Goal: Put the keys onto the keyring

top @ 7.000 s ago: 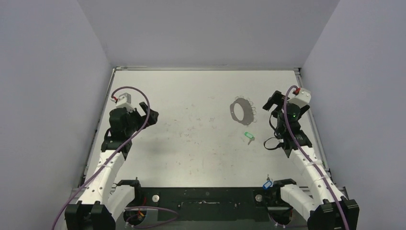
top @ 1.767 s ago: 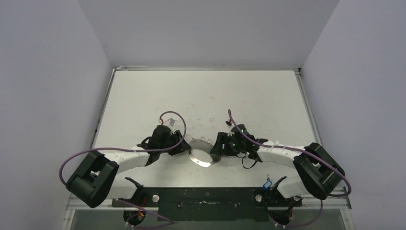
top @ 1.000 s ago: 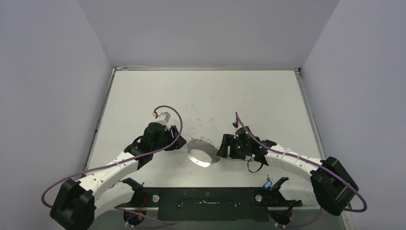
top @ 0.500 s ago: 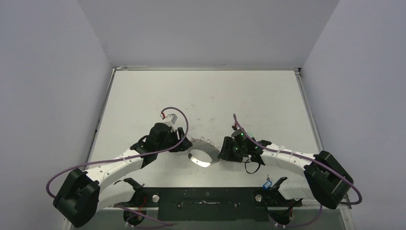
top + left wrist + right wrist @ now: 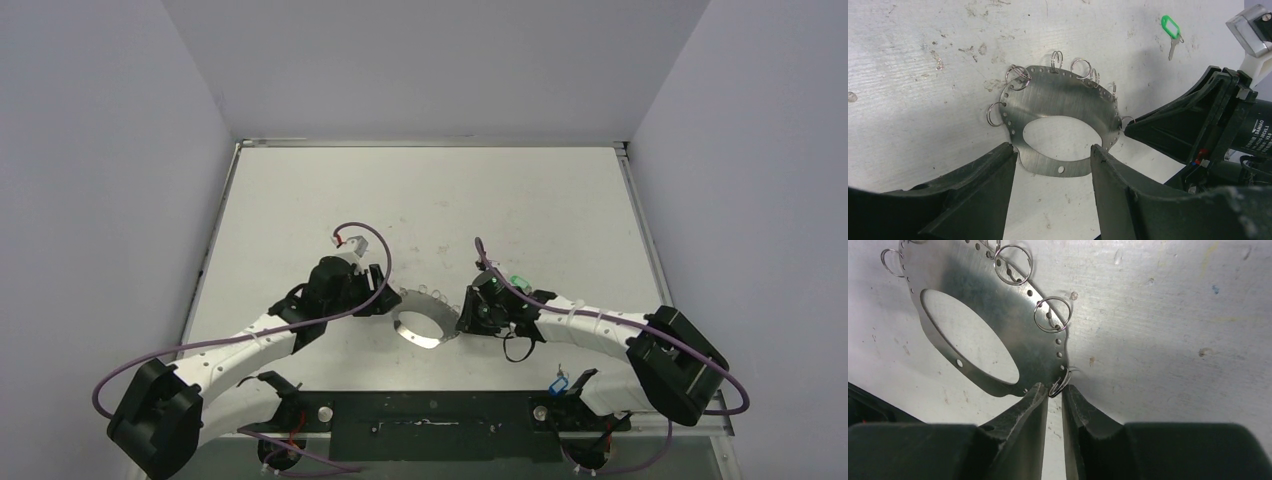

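keyring [image 5: 1063, 95] flat on table [image 5: 923, 105]; green key [image 5: 1171, 26] apart

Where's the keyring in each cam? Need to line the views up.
Top external: keyring sits low centre, between the two arms.
Left wrist: keyring is mid-frame, just beyond the left gripper, whose jaws are open.
Right wrist: keyring fills the upper left, its edge running down to the jaws.
Shared landmark: the right gripper at the keyring's rim, seen from above, from the left wrist and in its own view.
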